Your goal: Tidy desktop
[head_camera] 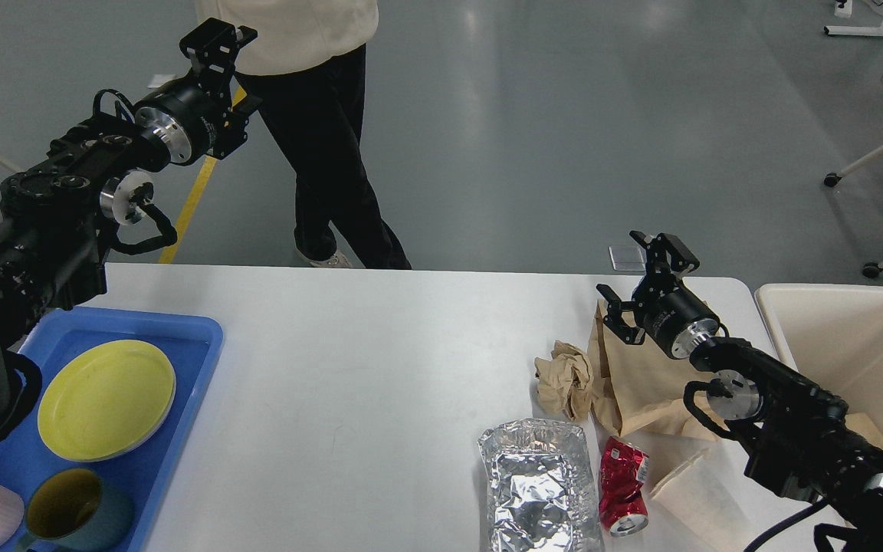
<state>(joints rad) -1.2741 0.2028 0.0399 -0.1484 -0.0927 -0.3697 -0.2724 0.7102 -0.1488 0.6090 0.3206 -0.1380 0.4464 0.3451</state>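
The white desktop (380, 360) fills the lower half of my view, with the blue tray (181, 337) at its 9 o'clock edge. My right gripper (635, 268), jaws apart and empty, hovers over the brown paper bag (633, 376) at 3 o'clock. My left gripper (231, 65), fingers spread and empty, hangs at 11 o'clock beyond the table's far edge.

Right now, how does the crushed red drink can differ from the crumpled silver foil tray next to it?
The crushed red drink can is narrow, red, and lies on its side with its open end toward the near edge; the crumpled silver foil tray is much wider, silver, and sits open side up, running out of view at the bottom. Both are deformed metal, resting side by side on the white desktop.
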